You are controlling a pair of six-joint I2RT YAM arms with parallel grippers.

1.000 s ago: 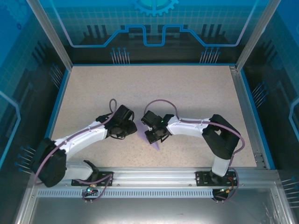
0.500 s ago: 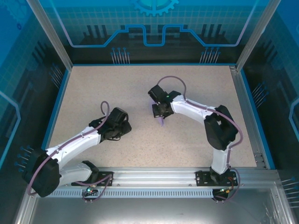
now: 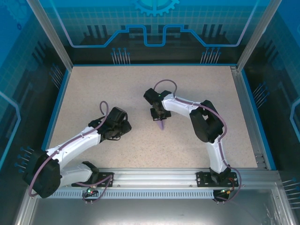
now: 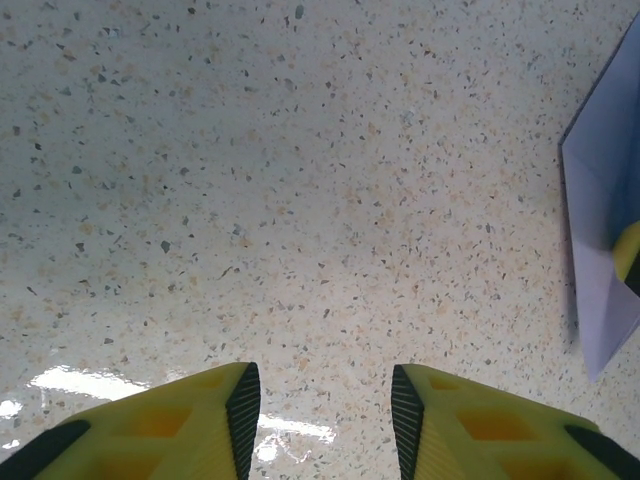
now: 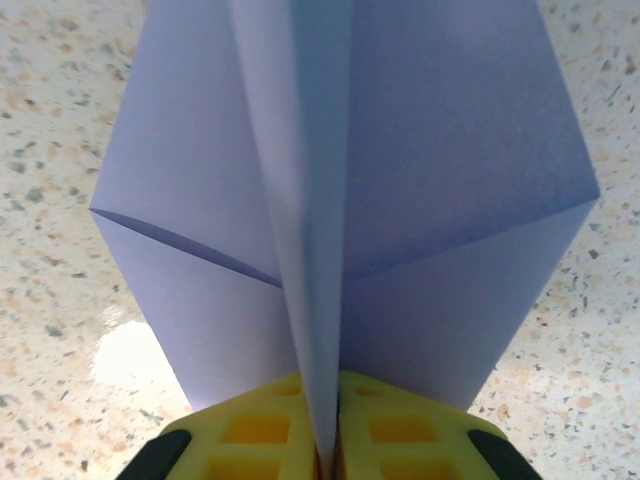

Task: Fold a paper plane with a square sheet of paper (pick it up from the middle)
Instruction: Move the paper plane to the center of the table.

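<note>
The square sheet of paper is folded into a pale-purple paper plane [image 5: 440, 170] with a centre keel and two wings spread to either side. My right gripper [image 5: 328, 445] is shut on the keel at its tail end, and the nose points away from the camera. From above, the paper plane [image 3: 161, 125] pokes out below the right gripper [image 3: 159, 117] near the table's middle. My left gripper [image 4: 325, 405] is open over bare table with nothing between its fingers. It sits left of the plane [image 4: 600, 230], apart from it.
The speckled beige table [image 3: 197, 89] is ringed by a blue rim and metal frame posts. An aluminium rail [image 3: 154, 176] with both arm bases runs along the near edge. The left arm [image 3: 79, 140] stretches across the front left.
My right arm has carried the plane from the front centre towards the table's middle. The left arm has drawn back to the left, away from the paper.
</note>
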